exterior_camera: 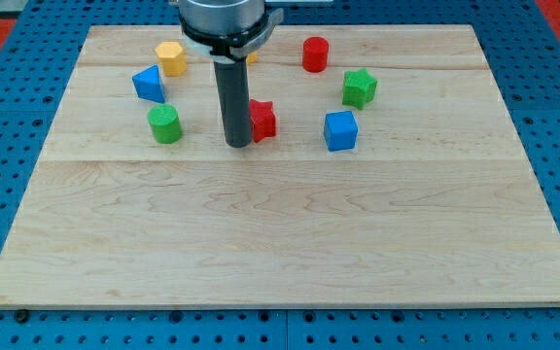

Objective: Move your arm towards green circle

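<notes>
Blue pegboard frames a pale wooden desk (280,233) whose upper half carries all the blocks. No gripper is fitted, so there are no jaws to be wide or narrow and nothing is held; my tip (238,145) is the lower end of a straight dark rod standing on the wood a little above the board's middle.

Just to the view's right of my tip, touching or nearly touching the rod, sits the red block (262,120), its shape partly hidden. The green circle (164,124), the target, lies to the view's left of my tip and slightly higher, with bare wood between them. Above it are the blue triangle (149,84) and the yellow hexagon (171,58). Further right stand the blue cube (340,130), the green star (359,87) and the red cylinder (315,53).

To do this well, I judge the slide should go straight toward the view's left, angled a touch upward, and stop just beside the green circle. Leaving leftward should not drag the red block along. Drifting too high risks nudging the blue triangle.
</notes>
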Robot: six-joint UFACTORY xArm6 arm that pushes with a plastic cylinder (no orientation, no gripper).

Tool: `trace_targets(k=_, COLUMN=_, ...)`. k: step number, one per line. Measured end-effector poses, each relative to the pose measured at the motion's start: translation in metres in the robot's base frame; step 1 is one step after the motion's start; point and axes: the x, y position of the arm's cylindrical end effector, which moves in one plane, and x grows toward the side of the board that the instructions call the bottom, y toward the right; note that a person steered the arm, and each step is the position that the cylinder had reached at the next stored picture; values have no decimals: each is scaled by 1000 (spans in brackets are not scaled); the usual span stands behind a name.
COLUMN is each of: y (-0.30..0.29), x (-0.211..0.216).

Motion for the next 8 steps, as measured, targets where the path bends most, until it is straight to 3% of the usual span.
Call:
trace_targets(k=2, y=-26, x=62)
trace_targets(k=3, y=-67, x=85)
trace_targets(k=5, y=-157, x=83)
trace_targets(k=8, y=-174, x=83)
